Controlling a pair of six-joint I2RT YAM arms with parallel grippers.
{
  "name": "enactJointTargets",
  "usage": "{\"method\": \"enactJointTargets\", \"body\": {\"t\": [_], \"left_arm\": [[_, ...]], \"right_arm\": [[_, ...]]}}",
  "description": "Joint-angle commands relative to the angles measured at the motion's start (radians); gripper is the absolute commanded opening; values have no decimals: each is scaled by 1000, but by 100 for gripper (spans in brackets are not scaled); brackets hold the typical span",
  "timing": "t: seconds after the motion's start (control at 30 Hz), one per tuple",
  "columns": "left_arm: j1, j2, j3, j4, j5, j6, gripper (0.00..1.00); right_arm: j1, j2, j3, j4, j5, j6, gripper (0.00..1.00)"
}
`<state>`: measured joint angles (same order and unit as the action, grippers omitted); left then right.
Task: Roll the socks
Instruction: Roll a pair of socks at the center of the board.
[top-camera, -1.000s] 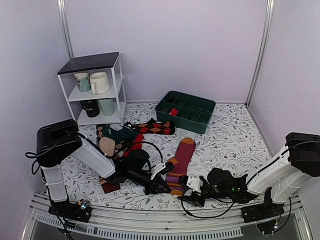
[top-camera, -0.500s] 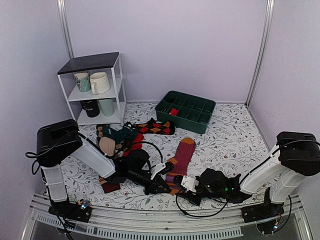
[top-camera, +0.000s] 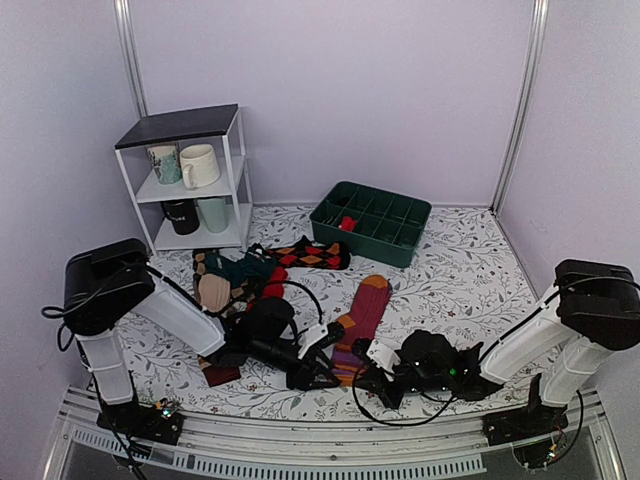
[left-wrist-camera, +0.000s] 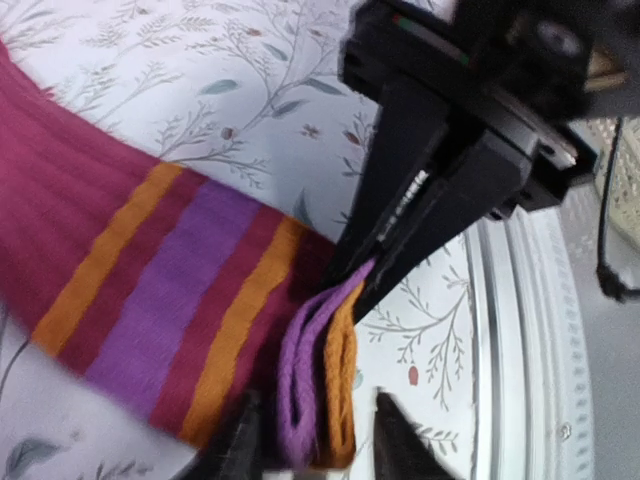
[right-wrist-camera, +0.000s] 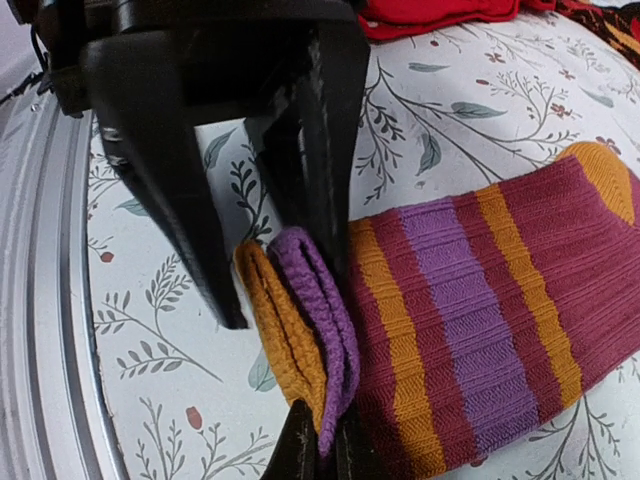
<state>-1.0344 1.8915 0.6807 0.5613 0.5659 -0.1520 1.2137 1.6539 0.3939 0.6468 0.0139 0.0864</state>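
No legible text, faint white marks on black mug (top-camera: 181, 214), possibly lettering, unreadable

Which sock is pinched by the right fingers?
The maroon sock with purple and orange stripes, lying alone at the front; other socks lie piled farther left.

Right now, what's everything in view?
striped sock: one, maroon with orange and purple bands, mat centre, near end folded
sock pile: several, teal, brown, red, left of centre
argyle sock: one, black and red, between pile and tray
tray: one, green, divided, back right
red item: one, in a tray compartment
shelf: one, white with dark top, back left
mugs: four, mixed colours, on the shelf
mat: one, white floral, covering the table
left arm: jaws open around the fold
right arm: jaws shut on the fold
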Motion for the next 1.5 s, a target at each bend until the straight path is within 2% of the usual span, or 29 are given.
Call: {"method": "enactJointTargets", "body": {"t": [0.0, 0.1, 0.13, 0.17, 0.23, 0.3, 0.43, 0.57, 0.7, 0.8, 0.97, 1.1, 1.27, 1.47], "left_arm": [[-4, -128, -56, 6, -141, 92, 49], [-27, -246, -110, 54, -248, 187, 70], [-36, -283, -129, 63, -264, 227, 71], [-44, -314, -148, 75, -273, 265, 69], [-69, -364, -190, 102, -275, 361, 56], [-101, -377, -223, 123, -284, 438, 52], [-157, -363, -238, 98, -295, 531, 53], [-192, -365, -260, 122, -334, 560, 62], [-216, -313, -234, 120, -409, 623, 64], [-229, -256, -207, 127, -436, 672, 65], [-228, -171, -113, 5, -411, 683, 61], [-230, -151, -103, 15, -432, 676, 61], [-226, -122, -63, -70, -432, 668, 48], [-226, -116, -68, -49, -413, 657, 48]], "right_arm": [[-76, -21, -38, -120, -181, 127, 0], [-122, -11, -29, -162, -297, 191, 0], [-134, -6, -26, -175, -330, 211, 0], [-143, -2, -20, -196, -364, 247, 0], [-154, 10, -7, -229, -434, 297, 0], [-166, 27, 20, -275, -492, 347, 0], [-209, 69, 53, -337, -595, 438, 0], [-242, 111, 77, -351, -698, 518, 0], [-260, 141, 128, -448, -724, 515, 0], [-276, 158, 141, -461, -738, 507, 0], [-288, 153, 139, -464, -736, 523, 0], [-290, 148, 131, -464, -735, 525, 0], [-290, 161, 134, -458, -736, 523, 0], [-289, 174, 131, -448, -737, 525, 0]]}}
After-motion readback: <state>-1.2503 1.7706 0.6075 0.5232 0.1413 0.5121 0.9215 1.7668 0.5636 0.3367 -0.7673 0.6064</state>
